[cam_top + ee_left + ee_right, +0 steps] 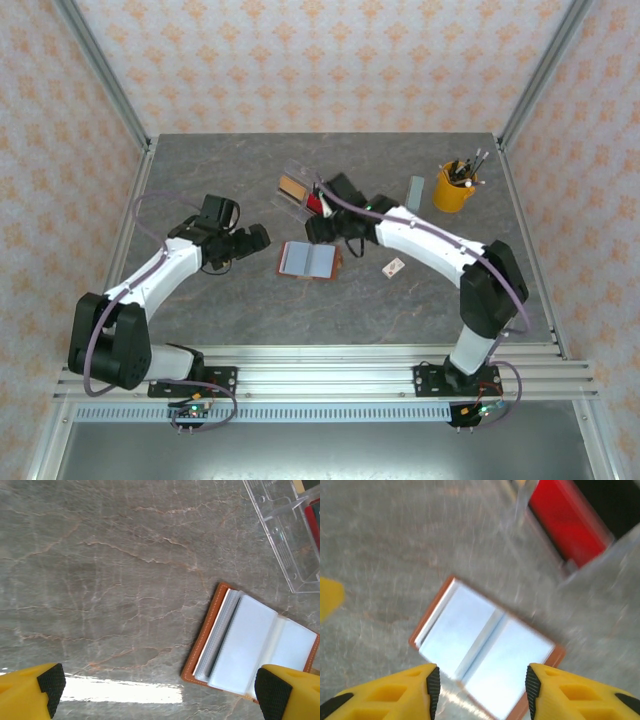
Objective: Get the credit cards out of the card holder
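card holder [308, 259]: laid open like a book on the table [200, 180] near the middle of the top view, brown cover down, pale blue-grey pockets turned up; it is also seen in the left wrist view [250, 650] and the right wrist view [485, 650].
left gripper [258, 238]: held at 9 o'clock of the card holder, just beside it; the jaws are spread wide [160, 690] and nothing is gripped.
right gripper [480, 687]: held above the card holder; the jaws are parted about halfway and nothing is gripped.
clear tray [300, 172]: set at 12 o'clock of the card holder, near but apart.
tan card [292, 187]: stood in a slot of the clear tray.
red card [316, 205]: stood in a neighbouring slot, at 4 o'clock of the tan card; it is seen blurred in the right wrist view [570, 520].
white tag [393, 266]: laid at 3 o'clock of the card holder.
yellow cup [455, 190]: filled with pens, placed at 2 o'clock, well apart.
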You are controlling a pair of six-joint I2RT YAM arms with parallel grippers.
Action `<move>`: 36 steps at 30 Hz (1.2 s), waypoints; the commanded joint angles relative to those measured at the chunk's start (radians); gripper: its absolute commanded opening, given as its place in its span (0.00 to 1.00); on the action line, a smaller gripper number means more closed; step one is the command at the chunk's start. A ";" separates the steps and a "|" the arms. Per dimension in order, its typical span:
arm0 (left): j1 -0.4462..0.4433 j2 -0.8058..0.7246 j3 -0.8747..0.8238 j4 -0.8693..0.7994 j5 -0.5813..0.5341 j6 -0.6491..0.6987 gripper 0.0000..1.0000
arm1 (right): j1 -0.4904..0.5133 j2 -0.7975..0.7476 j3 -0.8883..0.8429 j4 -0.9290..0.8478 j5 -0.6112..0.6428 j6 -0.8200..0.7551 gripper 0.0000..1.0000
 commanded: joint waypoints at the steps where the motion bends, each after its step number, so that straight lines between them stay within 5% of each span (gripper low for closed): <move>1: 0.009 -0.043 -0.017 -0.044 -0.085 0.020 1.00 | 0.049 0.038 -0.033 0.040 0.063 0.229 0.52; 13: 0.008 -0.066 -0.013 -0.049 -0.092 0.014 1.00 | 0.138 0.192 -0.011 0.082 0.169 0.527 0.58; 27: 0.008 -0.002 0.007 -0.032 0.008 0.000 0.98 | 0.122 0.337 0.094 -0.074 0.179 0.428 0.56; 36: 0.007 0.065 -0.007 0.049 0.199 -0.015 0.78 | 0.083 0.348 0.021 -0.053 0.110 0.393 0.44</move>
